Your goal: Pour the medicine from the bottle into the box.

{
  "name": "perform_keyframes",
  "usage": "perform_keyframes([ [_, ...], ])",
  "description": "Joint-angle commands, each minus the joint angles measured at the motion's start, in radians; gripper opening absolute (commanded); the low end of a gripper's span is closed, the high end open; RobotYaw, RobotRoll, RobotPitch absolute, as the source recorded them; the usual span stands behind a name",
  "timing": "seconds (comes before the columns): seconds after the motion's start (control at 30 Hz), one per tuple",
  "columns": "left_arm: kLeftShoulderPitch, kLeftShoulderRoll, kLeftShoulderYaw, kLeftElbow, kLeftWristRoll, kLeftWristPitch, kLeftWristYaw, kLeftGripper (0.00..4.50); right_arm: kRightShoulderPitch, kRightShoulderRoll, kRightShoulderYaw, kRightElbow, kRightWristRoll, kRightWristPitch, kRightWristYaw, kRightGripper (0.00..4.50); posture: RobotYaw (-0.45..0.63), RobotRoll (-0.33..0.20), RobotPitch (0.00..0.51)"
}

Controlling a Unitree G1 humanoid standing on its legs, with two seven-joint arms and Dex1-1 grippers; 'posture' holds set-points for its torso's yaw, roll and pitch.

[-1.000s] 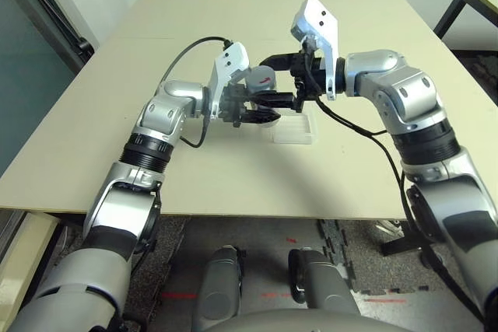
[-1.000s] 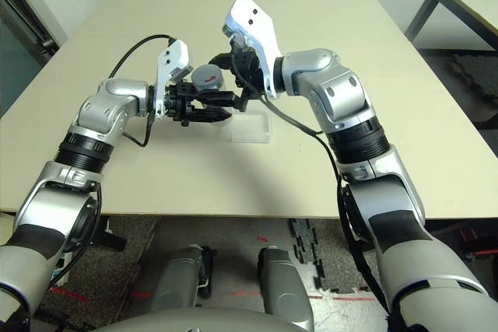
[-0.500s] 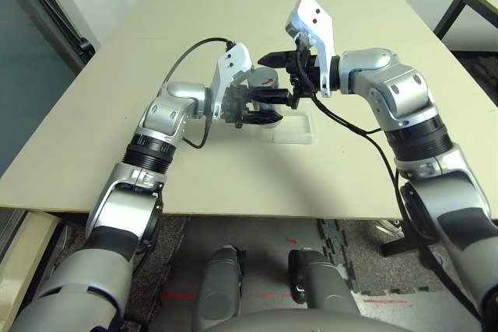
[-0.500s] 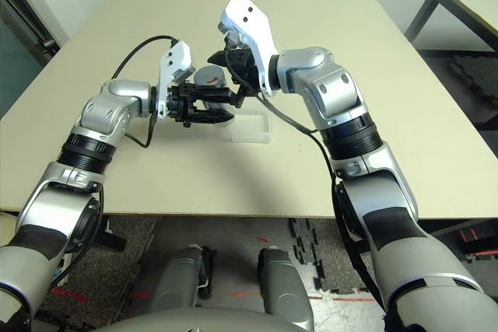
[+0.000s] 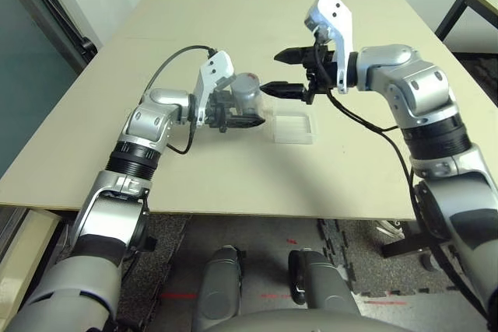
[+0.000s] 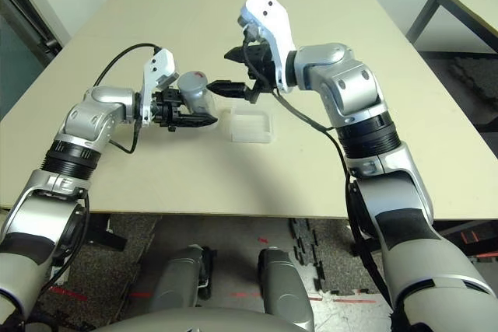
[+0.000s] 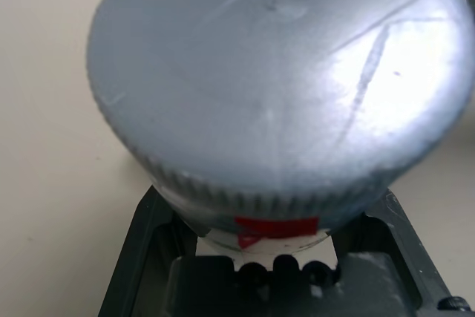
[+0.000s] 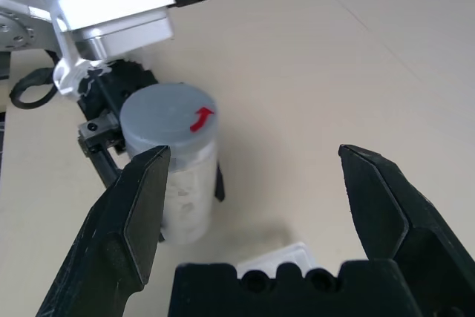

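**Capped bottle in the left gripper, right gripper spread wide beside it**

The left gripper [image 5: 237, 117] is clamped around the small silvery-grey cylindrical bottle [image 5: 247, 93], grasping it low on its body and holding it upright just above the pale beige tabletop [image 5: 233, 21]. The bottle's round grey cap with a red arrow mark [image 8: 167, 115] sits on top, and whitish contents show through the lower part of the bottle in the right wrist view. In the left wrist view the ribbed edge of the cap looms close, with a strip of red visible beneath it.

The right gripper [image 5: 284, 71] hangs in the air to the right of the bottle, its two black fingers [image 8: 130, 213] spread wide apart and grasping nothing; it points towards the bottle's cap without touching it.

The small shallow square box of clear whitish plastic [image 5: 294, 127] lies flat on the tabletop just to the right of the bottle, below the right gripper.
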Motion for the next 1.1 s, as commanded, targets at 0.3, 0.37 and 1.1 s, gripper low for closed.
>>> perform_keyframes([
  [0.3,-0.022,0.010,0.003,0.028,0.018,-0.020,-0.004,2.55,0.041,-0.021,-0.012,-0.109,0.060,0.080,0.024,4.50,0.07,0.000,0.085],
  [0.37,-0.029,0.006,0.001,0.035,0.019,-0.025,-0.005,2.55,0.041,-0.012,-0.010,-0.125,0.068,0.092,0.017,4.50,0.07,0.000,0.085],
  [1.1,-0.089,-0.081,-0.019,0.107,0.043,-0.073,-0.014,2.55,-0.024,0.105,0.069,-0.017,-0.026,0.041,-0.067,4.50,0.06,0.000,0.083],
])
